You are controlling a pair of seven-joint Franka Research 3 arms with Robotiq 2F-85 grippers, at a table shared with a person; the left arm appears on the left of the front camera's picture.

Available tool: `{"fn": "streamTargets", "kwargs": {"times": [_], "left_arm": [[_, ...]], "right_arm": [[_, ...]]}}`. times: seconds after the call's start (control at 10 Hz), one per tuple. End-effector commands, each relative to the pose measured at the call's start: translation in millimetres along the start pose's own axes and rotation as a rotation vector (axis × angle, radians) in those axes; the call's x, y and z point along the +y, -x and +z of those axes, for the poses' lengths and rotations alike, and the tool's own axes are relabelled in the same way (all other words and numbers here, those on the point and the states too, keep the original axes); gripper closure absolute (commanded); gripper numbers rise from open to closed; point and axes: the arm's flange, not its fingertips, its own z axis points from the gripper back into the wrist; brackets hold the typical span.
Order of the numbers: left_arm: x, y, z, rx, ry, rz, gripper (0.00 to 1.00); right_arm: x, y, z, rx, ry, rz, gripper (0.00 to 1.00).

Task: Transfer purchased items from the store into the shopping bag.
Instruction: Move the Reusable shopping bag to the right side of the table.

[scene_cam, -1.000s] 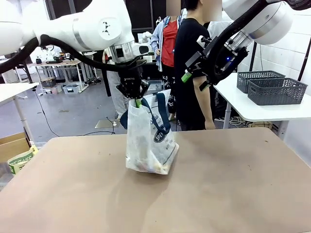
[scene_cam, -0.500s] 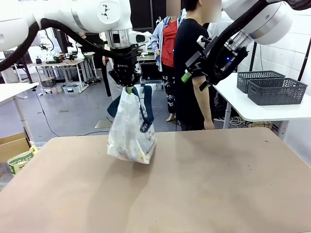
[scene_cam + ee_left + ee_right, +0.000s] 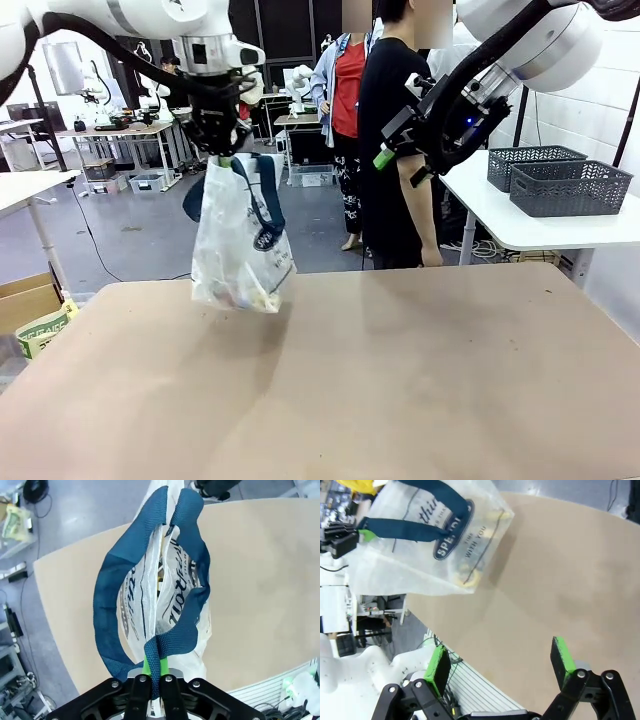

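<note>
Shopping bag (image 3: 238,245): translucent clear plastic, dark navy handles (image 3: 112,605), dark print on its side. Hangs in the air above the left part of the table (image 3: 400,380), its bottom just clear of the tabletop, the body tilted.

Purchased items (image 3: 240,292): small yellowish and pale packs lying in the bottom of the bag, seen through the plastic; single items cannot be told apart.

Left gripper (image 3: 222,152): directly above the bag; jaws pinched tight on the gathered navy handle straps, green pads (image 3: 148,664) pressed against the webbing, as the left wrist view shows. The bag's whole weight hangs from this hold.

Right gripper (image 3: 500,667): raised high at the right, well apart from the bag; jaws spread wide with nothing between them, table surface showing through the gap.

Table: tan, flat top, the bag's shadow lying under it.

Surroundings: two dressed mannequins standing at the far side; a white side table (image 3: 520,220) at the right carrying two dark grey openwork baskets (image 3: 565,185); a brown cardboard box (image 3: 25,300) at the left edge.
</note>
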Motion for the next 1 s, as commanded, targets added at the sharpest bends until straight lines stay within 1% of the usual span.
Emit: {"fn": "streamTargets", "kwargs": {"times": [0.0, 0.2, 0.3, 0.5, 0.6, 0.9], "left_arm": [[25, 10, 17, -0.014, -0.041, 0.070, 1.00], [61, 23, 18, -0.005, -0.040, 0.126, 1.00], [82, 30, 15, -0.009, -0.016, 0.137, 1.00], [114, 45, 10, -0.005, -0.025, 0.140, 1.00], [130, 53, 5, -0.012, -0.035, 0.147, 1.00], [185, 75, -23, -0.042, -0.015, 0.143, 1.00]], "right_arm": [[1, 0, 0, -0.008, 0.004, -0.014, 0.00], [1, 0, 0, -0.008, 0.004, -0.014, 0.00], [1, 0, 0, -0.008, 0.004, -0.014, 0.00], [1, 0, 0, -0.008, 0.004, -0.014, 0.00], [1, 0, 0, -0.008, 0.004, -0.014, 0.00], [1, 0, 0, -0.008, 0.004, -0.014, 0.00]]}}
